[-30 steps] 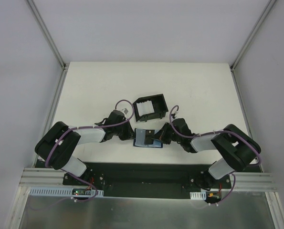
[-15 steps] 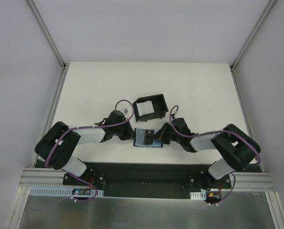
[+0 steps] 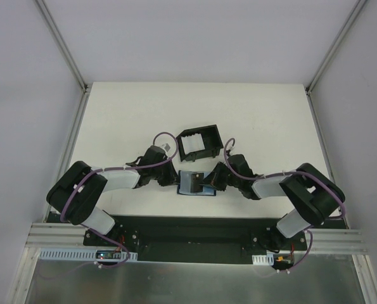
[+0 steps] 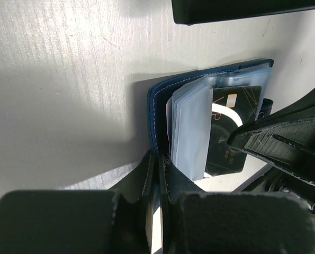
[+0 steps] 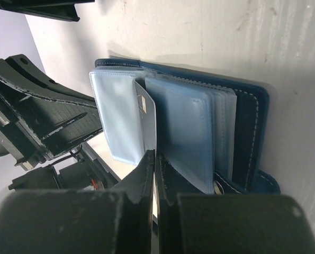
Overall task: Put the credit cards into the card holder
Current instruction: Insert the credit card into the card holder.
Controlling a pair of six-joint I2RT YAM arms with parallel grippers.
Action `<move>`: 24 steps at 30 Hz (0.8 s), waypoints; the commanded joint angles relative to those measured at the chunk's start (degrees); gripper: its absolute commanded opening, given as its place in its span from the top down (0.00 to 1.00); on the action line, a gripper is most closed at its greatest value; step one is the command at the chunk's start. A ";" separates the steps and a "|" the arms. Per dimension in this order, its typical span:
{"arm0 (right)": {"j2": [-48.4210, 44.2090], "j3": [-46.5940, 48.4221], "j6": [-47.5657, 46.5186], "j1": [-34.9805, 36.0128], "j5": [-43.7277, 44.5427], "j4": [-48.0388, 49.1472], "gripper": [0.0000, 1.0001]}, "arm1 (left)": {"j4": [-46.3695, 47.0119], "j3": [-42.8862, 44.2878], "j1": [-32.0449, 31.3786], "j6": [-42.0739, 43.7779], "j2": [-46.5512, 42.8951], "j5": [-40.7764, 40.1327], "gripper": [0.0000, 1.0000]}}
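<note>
The card holder (image 3: pixel 194 184) lies open on the white worktop (image 3: pixel 270 120), near the front edge, between the two arms. It is dark blue outside and has light blue pockets (image 5: pixel 183 127) inside. A black tray (image 3: pixel 199 143) sits just behind it.

The left claw (image 4: pixel 158 161) is pressed together on the dark blue cover at the holder's edge. I think it is holding the holder so it does not slide.

The right claw (image 5: pixel 152 159) is pressed together too, and it pinches one credit card (image 4: pixel 234 132). In the left wrist view the card looks dark, with a small gold chip. The card stands between two of the light blue pockets. One end is down among the pockets and the other end is in the claw.

So the job looks partly done. This card is at the holder and seems to be going in, but it is not let go yet. I think it needs a little more push and then the claw must open.

I cannot tell if other cards are already inside the pockets, because the pockets hide them. I also cannot tell if more cards wait in the black tray. The holder is not folded shut.
</note>
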 commanded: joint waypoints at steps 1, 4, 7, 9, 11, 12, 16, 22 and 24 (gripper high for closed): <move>1.69 1.61 -2.01 0.84 -2.82 -4.22 1.00 | -10.65 -2.13 -0.24 4.25 3.85 -6.26 1.00; 1.95 1.78 -1.92 0.92 -2.64 -4.22 1.00 | -10.65 -2.31 -0.33 4.08 3.68 -6.35 1.00; 3.27 2.92 -1.58 1.97 -2.91 -4.04 0.99 | -10.56 -2.40 -0.33 4.08 3.76 -6.17 1.00; 3.62 4.15 -1.83 3.20 -2.20 -5.00 1.00 | -10.56 -2.48 -0.33 4.08 3.59 -6.17 1.00; 4.41 5.47 -1.84 4.26 -1.85 -6.15 0.99 | -10.47 -2.57 -0.33 3.99 3.41 -6.26 1.00; 4.68 5.91 -1.66 4.79 -1.41 -6.07 0.99 | -10.47 -2.66 -0.33 3.99 3.33 -6.26 1.00; 4.07 6.62 -2.97 5.14 0.43 -7.81 0.96 | -10.38 -2.75 -0.33 3.99 3.33 -6.26 1.00; -2.78 9.16 -10.26 4.96 7.37 -23.44 0.73 | -10.29 -3.19 -0.24 3.90 2.71 -6.52 1.00; -4.19 10.74 -12.37 5.05 9.39 -27.41 0.66 | -10.29 -3.01 -0.33 3.99 2.71 -6.17 1.00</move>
